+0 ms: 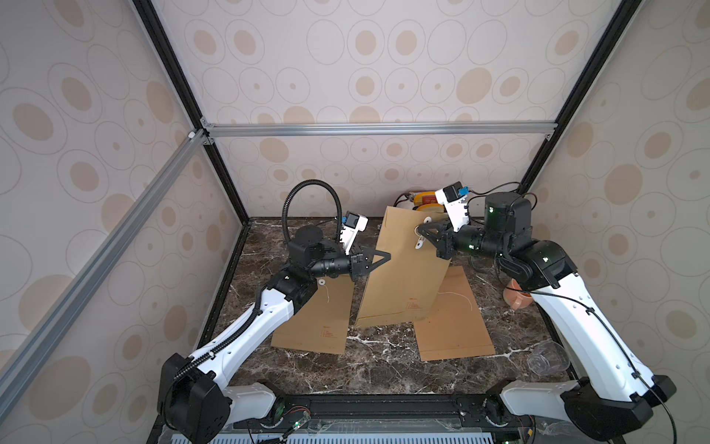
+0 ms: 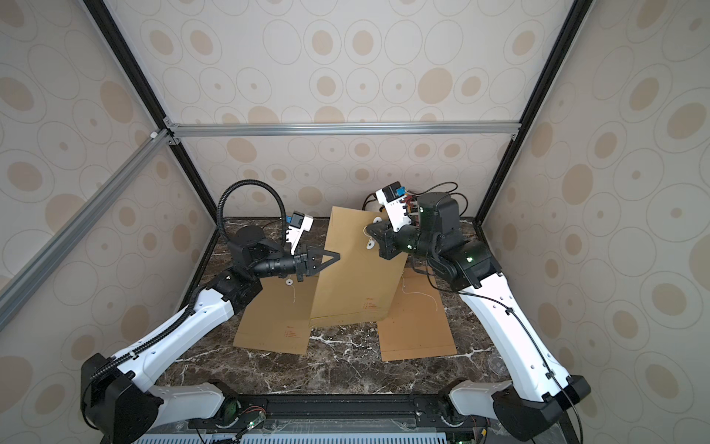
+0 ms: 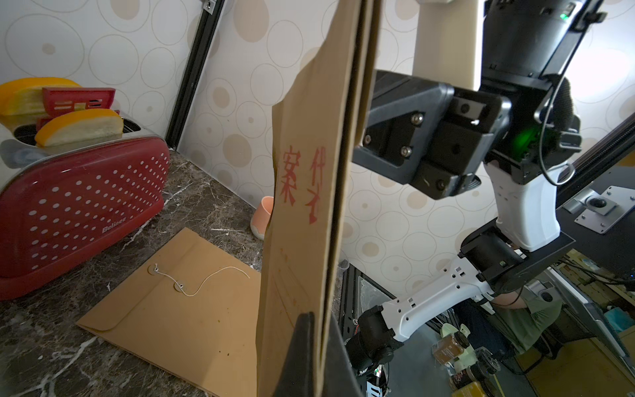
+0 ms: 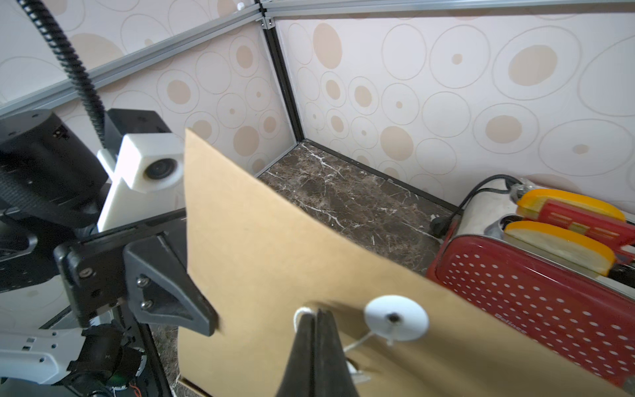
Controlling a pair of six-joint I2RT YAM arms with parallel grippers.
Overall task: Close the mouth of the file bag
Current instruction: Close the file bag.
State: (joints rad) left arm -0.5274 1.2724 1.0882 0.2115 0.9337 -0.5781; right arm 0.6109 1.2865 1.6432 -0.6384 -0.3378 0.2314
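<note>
A brown file bag stands upright in mid-table, its mouth end up and toward the back. My left gripper is shut on the bag's left edge; in the left wrist view its jaws pinch the paper edge. My right gripper is shut on the white string near the flap. The string runs to a white button disc on the bag. A second disc sits just below.
Two more brown file bags lie flat, one at the left and one at the right. A red toaster stands at the back right. A pink cup and a clear cup sit along the right edge.
</note>
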